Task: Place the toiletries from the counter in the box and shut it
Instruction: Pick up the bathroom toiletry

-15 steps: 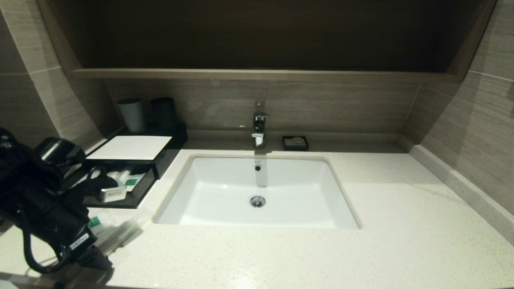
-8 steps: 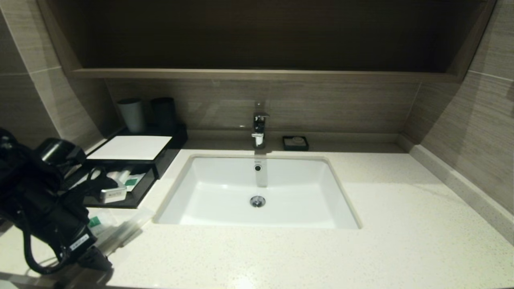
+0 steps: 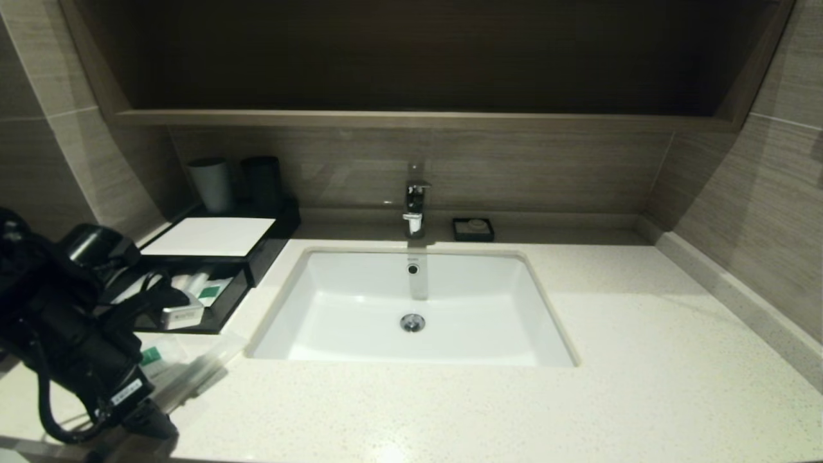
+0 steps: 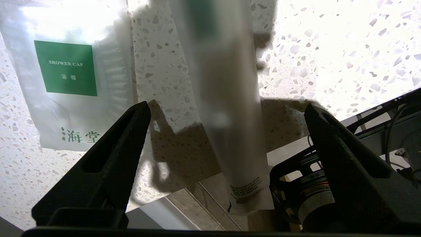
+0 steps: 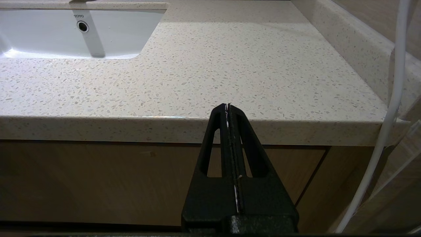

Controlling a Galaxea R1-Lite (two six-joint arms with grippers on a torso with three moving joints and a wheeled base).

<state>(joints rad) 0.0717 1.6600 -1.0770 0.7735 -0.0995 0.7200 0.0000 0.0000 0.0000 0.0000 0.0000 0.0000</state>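
Note:
On the cream speckled counter (image 3: 450, 399), near its front left edge, lie two of the toiletries. One is a flat shower-cap sachet (image 4: 65, 72) with a green label (image 3: 151, 355). The other is a long frosted packet (image 4: 227, 98) (image 3: 199, 368) whose end overhangs the counter edge. My left gripper (image 4: 227, 113) hangs open just above them, its two black fingers (image 4: 131, 131) on either side of the long packet without touching it. The black box (image 3: 212, 236) with a white top stands behind, its drawer (image 3: 218, 315) pulled out with a green-labelled packet (image 3: 207, 290) inside. My right gripper (image 5: 227, 106) is shut and empty, in front of the counter's front edge and higher than its top.
A white sink (image 3: 411, 308) with a chrome tap (image 3: 415, 206) sits in the middle of the counter. Two cups (image 3: 235, 183) stand behind the box, and a small black soap dish (image 3: 473, 228) is by the back wall. A white cable (image 5: 388, 108) hangs near the right arm.
My left arm has stayed almost still above the packets at the front left of the counter. The packets, box and drawer have not moved.

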